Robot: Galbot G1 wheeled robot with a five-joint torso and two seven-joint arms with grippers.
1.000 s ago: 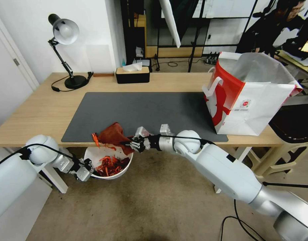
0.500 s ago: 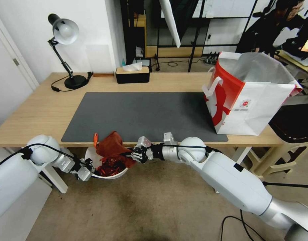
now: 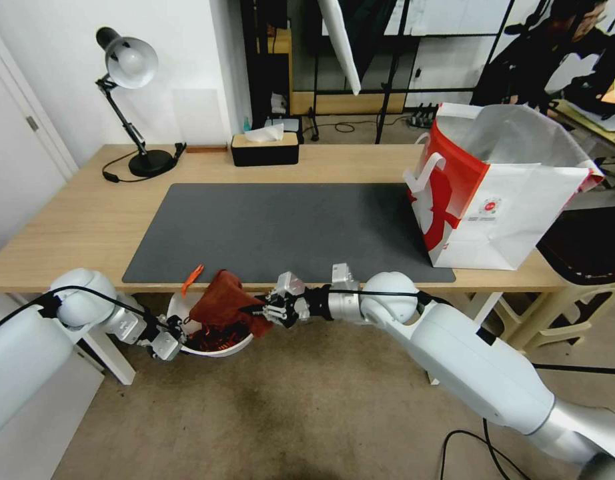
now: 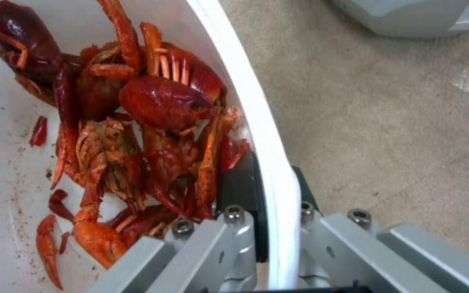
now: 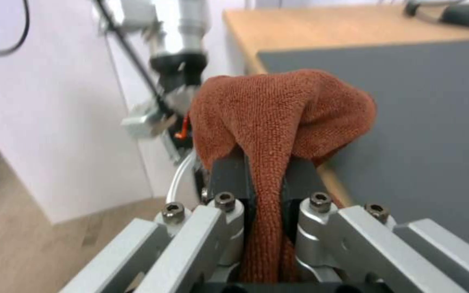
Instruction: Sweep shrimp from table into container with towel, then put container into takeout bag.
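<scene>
Towel (image 3: 224,305) pinched in right gripper (image 3: 262,312) at table (image 3: 74,220) edge, over container (image 3: 217,348) of shrimp (image 4: 147,134); left gripper (image 3: 177,335) jaws clamp container rim.

Left arm is low, reaching under the table's front edge, elbow bent, forearm angled toward the robot's middle. Left gripper (image 3: 166,341) is clamped onto a bowl rim: one dark pad (image 4: 241,191) inside the wall, the other outside, rim pinched between them. Right arm stretches across from the right, big shoulder link low, forearm running nearly level along the table edge. Right gripper (image 3: 267,311) points leftward, its black pads (image 5: 229,179) squeezed tight on a fold of cloth bunched up ahead of the fingers.
</scene>
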